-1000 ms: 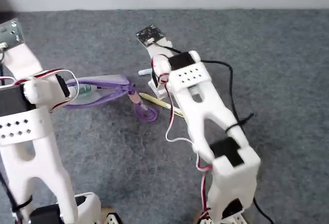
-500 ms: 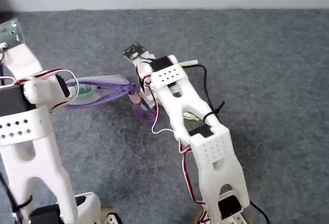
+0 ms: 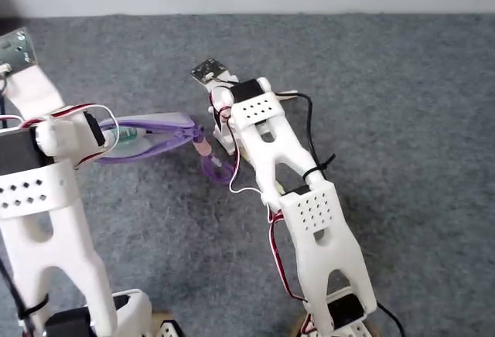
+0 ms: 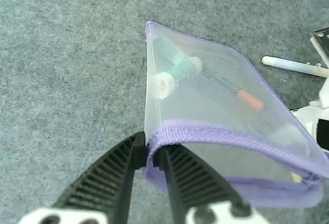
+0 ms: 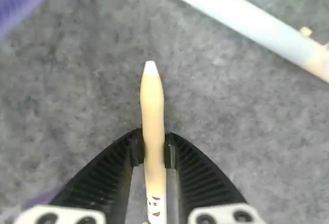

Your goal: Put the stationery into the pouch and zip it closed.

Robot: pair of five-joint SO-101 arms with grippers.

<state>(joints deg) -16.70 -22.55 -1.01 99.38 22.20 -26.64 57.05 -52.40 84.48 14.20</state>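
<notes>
Pouch [image 3: 151, 137]: translucent mesh with purple trim, lying on the grey tabletop [image 3: 402, 120] left of centre in the high view, long axis roughly left to right. Its two purple edge bands stand apart along most of the length. At its right end there is a small pink piece [image 3: 203, 150] and, just below that, a purple loop [image 3: 216, 171] resting on the tabletop.

Contents seen through the mesh from the left wrist view: a green-and-white item [image 4: 177, 70] and an orange piece [image 4: 251, 99]. Other shapes inside are too faint to identify.

Left gripper [image 4: 152, 154]: clenched on the purple-trimmed edge of the pouch at its left end, the trim pinched between the two black fingers. The left arm runs up the left side of the high view.

Right gripper [image 5: 152, 149]: grasping a beige pen [image 5: 152, 100] across its shaft, with the pale tip pointing away from the gripper over the tabletop. Cannot tell whether the tip touches the surface. In the high view the right arm reaches from lower centre-right to centre frame, its end just right of the purple loop.

A pale blue pen [image 5: 247, 18] lies on the tabletop beyond the beige pen, apart from it. A purple corner of the pouch sits near the right gripper, not touching it.
</notes>
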